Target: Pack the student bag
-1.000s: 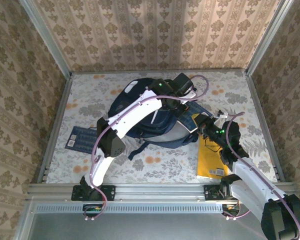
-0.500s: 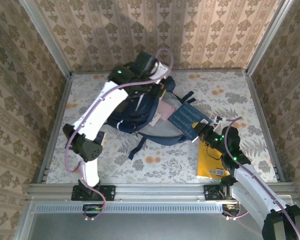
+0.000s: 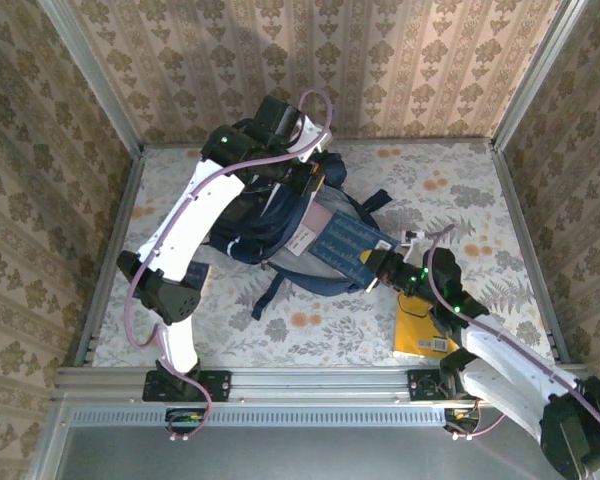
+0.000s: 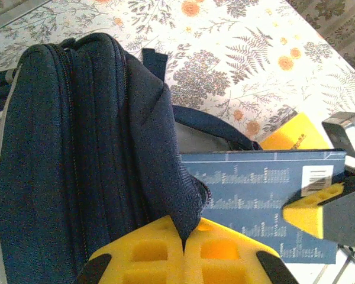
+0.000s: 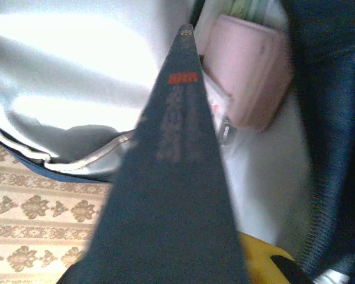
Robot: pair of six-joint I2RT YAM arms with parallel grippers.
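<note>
The student bag (image 3: 248, 228) lies at the back-middle of the table (image 3: 460, 190), with its open mouth turned toward the right arm. The left gripper (image 4: 184, 242) is pinched closed on a fold of the navy fabric at the edge of that opening and holds it lifted. The right gripper (image 3: 376, 268) is clamped on the near end of the blue book (image 3: 342, 245), and the far end of the book is inside the mouth, over the pale gray lining (image 5: 77, 71). From here I see a few ways it can go wrong. First, the pink case (image 5: 248, 77) sits in the bag just beside the front edge of the book. If you push straight in, a corner may catch on the case or on the rim of the lining, and then the book stops or tips. Second, the bag is held by one small pinch of cloth, so a hard push will probably slide the whole bag along the table rather than seat the book. Third, the fabric could slip out of the yellow pads (image 4: 148, 254). The flap would then drop onto the book and close the opening. Fourth, you grip the book at one end, so any resistance at the far end may twist it between the fingers. Please watch also the yellow book (image 3: 420, 325) under the right forearm, because a low sideways move could drag it.
</note>
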